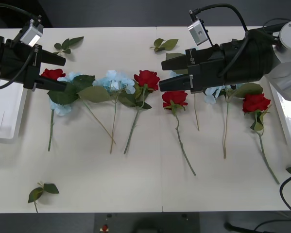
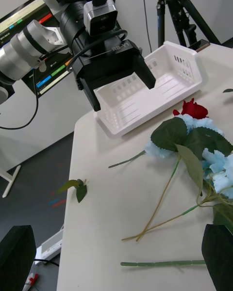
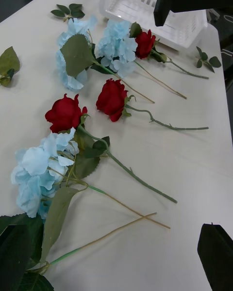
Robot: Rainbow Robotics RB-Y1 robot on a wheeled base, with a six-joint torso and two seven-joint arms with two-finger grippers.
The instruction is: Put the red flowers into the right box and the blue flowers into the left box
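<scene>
No flowers are lying in the boxes yet; both grippers, left gripper point(image 1: 58, 73) and right gripper point(image 1: 165, 74), are hovering open in the upper frame.

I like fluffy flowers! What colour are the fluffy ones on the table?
Pale blue fluffy artificial flowers with broad green leaves; clearest in the left wrist view.

bright even overhead light, soft faint shadows under stems, no glare — sharp focus, slight edge distortion

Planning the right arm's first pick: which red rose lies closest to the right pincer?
The rose just beneath the right pincer, fourth bloom group from the left; the rose by the right box lies behind the pincer's fingertips.
</scene>
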